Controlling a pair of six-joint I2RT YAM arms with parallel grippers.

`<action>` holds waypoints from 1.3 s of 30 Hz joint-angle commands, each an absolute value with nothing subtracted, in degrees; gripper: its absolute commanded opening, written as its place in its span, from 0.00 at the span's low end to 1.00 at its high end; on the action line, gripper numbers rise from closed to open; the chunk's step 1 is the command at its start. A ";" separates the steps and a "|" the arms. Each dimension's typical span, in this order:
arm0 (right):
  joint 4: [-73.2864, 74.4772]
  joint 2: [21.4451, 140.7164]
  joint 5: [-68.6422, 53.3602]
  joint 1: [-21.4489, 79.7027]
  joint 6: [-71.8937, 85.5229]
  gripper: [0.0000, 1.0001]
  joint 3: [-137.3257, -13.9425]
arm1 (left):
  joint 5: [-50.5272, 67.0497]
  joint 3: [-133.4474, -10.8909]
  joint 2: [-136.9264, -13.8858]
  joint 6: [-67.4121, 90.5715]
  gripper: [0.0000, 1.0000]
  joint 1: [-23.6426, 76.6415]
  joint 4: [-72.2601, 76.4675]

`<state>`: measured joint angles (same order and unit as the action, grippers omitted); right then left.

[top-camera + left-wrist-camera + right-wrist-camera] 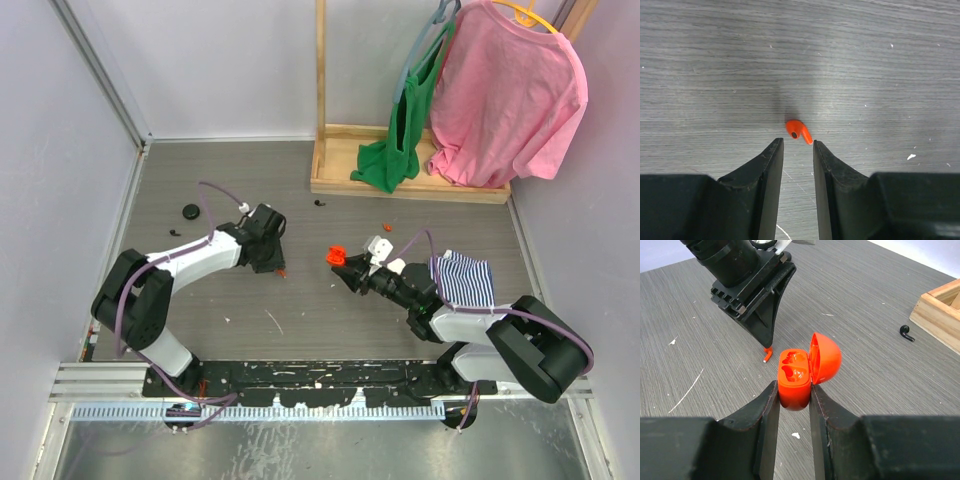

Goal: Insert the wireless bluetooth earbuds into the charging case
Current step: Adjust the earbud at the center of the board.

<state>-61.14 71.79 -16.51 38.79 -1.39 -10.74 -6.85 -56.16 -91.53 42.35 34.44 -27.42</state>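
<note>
Nearest the overhead lens, two black-and-white arms [195, 262] reach up-frame. At centre, the right end effector [345, 264] clamps an orange-red rounded plastic charging case [336, 255] above the grey wood-grain counter [300, 190]. The left end effector [276, 265] points at a small orange-red plastic earbud [284, 272] lying on the counter.

Left wrist view: the jaws stand narrowly apart, gripping nothing, with the earbud just beyond the fingertips at mid-frame.

Right wrist view: both fingers squeeze the case's sides. Its lid is hinged open to the right.
</note>
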 commanded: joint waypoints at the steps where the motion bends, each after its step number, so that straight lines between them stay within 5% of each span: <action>1: -63.50 71.81 -16.00 39.20 -2.04 0.01 -13.05 | -5.14 -53.71 -91.37 45.11 0.31 32.78 -19.92; 23: -62.60 72.55 -16.17 39.44 -2.15 0.01 -13.62 | 3.18 -37.30 -82.93 50.26 0.15 25.33 -4.24; 39: -62.25 73.16 -16.08 39.69 -2.47 0.01 -13.91 | 9.30 -35.40 -89.78 41.99 0.21 26.54 9.78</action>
<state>-59.48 72.79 -16.53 39.27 -1.50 -11.75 9.52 -35.27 -88.16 46.41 25.89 7.31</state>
